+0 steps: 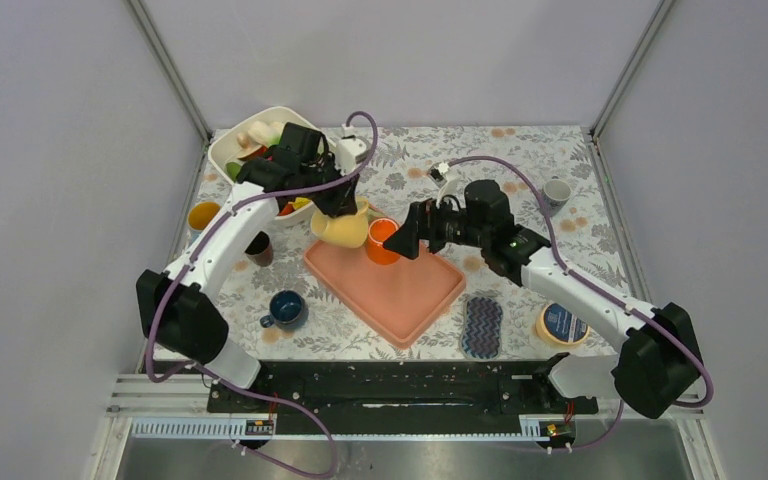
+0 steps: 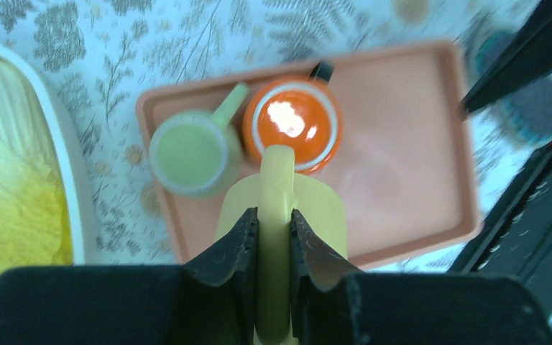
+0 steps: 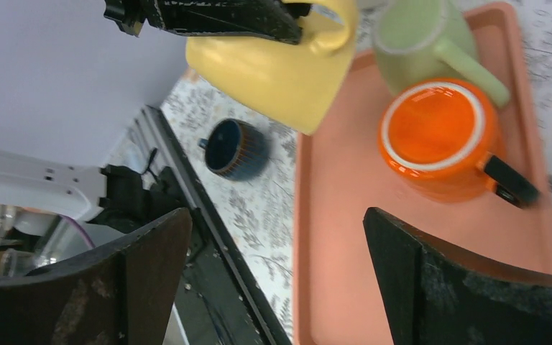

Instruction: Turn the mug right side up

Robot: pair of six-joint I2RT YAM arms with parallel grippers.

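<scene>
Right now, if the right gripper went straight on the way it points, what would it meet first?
Probably the orange mug on the pink tray, just ahead of the open right gripper. Depth is unclear from the wrist view; angled down, it could touch the tray first.

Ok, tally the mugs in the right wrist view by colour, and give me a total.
yellow mug: 1
green mug: 1
orange mug: 1
dark blue mug: 1
Total: 4
</scene>
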